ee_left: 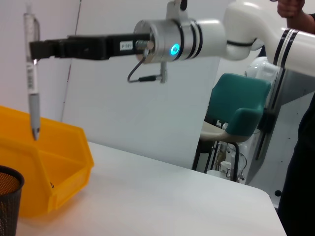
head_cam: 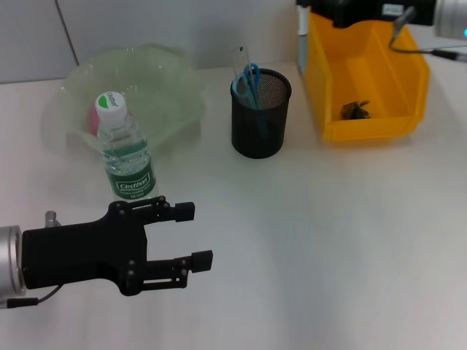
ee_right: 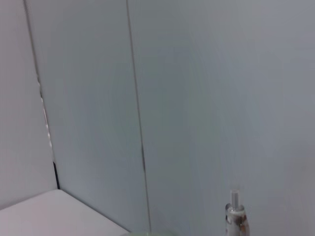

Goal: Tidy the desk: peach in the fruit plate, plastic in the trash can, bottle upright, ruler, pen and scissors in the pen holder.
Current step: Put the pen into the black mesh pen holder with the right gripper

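Above the bin: right end effector, pen vertical.

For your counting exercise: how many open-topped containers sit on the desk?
3: the green fruit plate at back left, the black mesh pen holder in the middle, and the yellow bin at back right. None seems hidden.

Most of what the right wrist camera takes in is a pale grey-blue wall, plain and flat, with a thin dark seam running down it from top to bottom. Further over, a second seam marks a panel edge, rougher and darker low down. Below that, a corner of the white desk slopes into sight. At the lower edge the top end of a pen pokes up, clear and silvery, standing upright against the wall.
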{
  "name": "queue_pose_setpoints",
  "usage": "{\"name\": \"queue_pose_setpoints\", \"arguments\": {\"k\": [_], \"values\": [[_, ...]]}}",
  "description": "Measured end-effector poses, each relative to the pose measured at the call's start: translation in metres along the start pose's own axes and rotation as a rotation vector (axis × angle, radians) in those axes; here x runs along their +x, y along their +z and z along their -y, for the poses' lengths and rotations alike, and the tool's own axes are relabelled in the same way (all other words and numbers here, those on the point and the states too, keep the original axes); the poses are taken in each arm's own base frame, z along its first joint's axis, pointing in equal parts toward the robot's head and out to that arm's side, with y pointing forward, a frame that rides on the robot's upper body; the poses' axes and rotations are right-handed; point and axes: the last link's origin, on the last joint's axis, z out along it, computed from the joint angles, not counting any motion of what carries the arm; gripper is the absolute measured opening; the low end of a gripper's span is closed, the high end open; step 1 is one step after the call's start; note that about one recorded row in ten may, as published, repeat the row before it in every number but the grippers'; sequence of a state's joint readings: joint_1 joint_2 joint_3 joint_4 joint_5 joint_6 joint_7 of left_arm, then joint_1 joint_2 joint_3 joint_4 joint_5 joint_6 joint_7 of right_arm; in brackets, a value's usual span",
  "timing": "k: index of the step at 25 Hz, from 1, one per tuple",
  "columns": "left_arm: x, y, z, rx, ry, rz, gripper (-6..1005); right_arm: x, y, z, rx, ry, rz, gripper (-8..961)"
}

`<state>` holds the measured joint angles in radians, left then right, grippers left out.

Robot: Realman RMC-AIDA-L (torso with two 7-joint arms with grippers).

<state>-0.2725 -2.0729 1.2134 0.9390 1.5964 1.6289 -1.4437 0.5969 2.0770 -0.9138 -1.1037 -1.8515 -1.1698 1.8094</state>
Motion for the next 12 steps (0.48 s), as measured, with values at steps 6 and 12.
{"name": "queue_pose_setpoints", "arguments": {"k": [6,12], "values": [[0.0,0.002,0.002,-0.004,-0.018,-0.003,783,0.023,0.019,-0.003,-0.015,-0.028,0.015,170],[-0.001,0.002,0.003,-0.002,-0.035,-0.003,783,0.043,0.023,-0.002,0.007,-0.038,0.035,186]]}}
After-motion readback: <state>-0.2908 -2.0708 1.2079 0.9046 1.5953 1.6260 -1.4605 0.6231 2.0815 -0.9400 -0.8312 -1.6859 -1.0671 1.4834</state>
